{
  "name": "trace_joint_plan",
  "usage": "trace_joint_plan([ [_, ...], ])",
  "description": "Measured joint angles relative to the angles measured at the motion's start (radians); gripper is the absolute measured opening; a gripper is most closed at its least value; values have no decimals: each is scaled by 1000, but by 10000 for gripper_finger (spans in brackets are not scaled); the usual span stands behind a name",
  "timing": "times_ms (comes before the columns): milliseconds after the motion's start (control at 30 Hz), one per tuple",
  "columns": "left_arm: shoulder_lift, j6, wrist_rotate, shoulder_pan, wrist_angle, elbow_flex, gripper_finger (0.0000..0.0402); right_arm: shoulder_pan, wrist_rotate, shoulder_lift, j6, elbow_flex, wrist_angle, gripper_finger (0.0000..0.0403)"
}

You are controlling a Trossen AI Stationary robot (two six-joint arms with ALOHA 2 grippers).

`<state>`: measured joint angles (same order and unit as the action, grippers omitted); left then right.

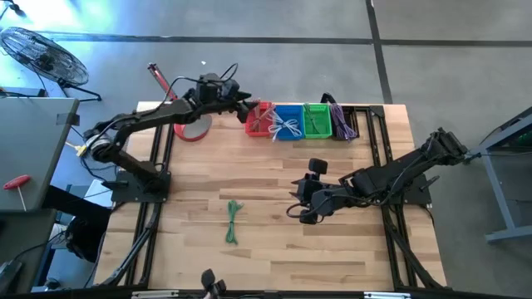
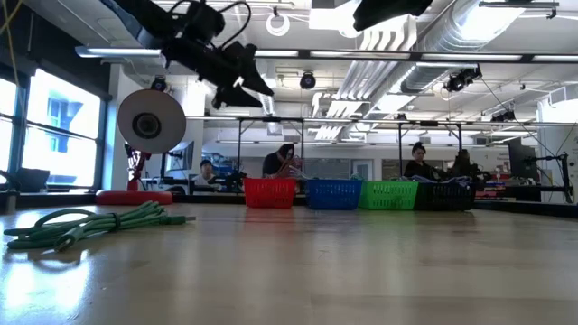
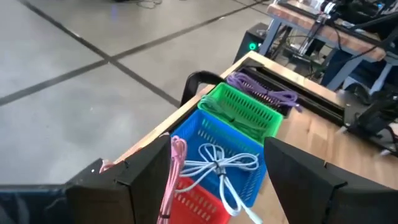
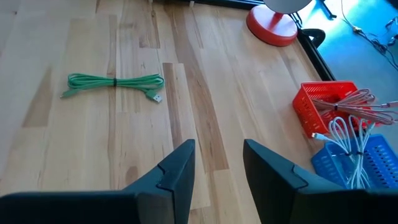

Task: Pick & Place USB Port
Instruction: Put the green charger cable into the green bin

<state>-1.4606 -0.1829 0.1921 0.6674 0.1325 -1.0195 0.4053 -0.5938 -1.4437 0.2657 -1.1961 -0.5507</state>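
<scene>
my left gripper (image 3: 214, 180) is partly open and empty, directly above the red basket (image 1: 258, 122); a pink cable (image 3: 172, 180) hangs beside 1 finger.

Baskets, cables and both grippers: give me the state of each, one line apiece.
Left gripper: open, above the red basket.
Pink cable: draped into the red basket.
Blue basket: holds a coiled white cable.
Green basket: contents cannot be told.
Black basket: holds a purple cable.
Green cable: bundled, lying on the table.
Right gripper: open, empty, over the table.
</scene>
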Motion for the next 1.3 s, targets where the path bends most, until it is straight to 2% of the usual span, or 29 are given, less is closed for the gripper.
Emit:
trace_joint_plan([
  [233,136,85,5,-38,-137,0,253,0,2,0,16,0,-11,129],
  [367,260,246,22,-103,-320,-1,253,0,2,0,24,0,-31,129],
  [600,468,655,-27,-352,-754,-1,253,-1,0,0,23,0,-43,129],
  [700,505,704,-116,-518,-856,-1,253,-6,0,0,18,0,-43,129],
  [900,488,769,-328,-832,-905,-1,253,-13,6,0,32,0,-30,129],
  [1100,364,837,-375,-1060,-848,0,253,-13,15,0,61,0,8,129],
  [1300,177,925,-381,-1180,-810,0,253,-26,52,0,102,0,40,129],
])
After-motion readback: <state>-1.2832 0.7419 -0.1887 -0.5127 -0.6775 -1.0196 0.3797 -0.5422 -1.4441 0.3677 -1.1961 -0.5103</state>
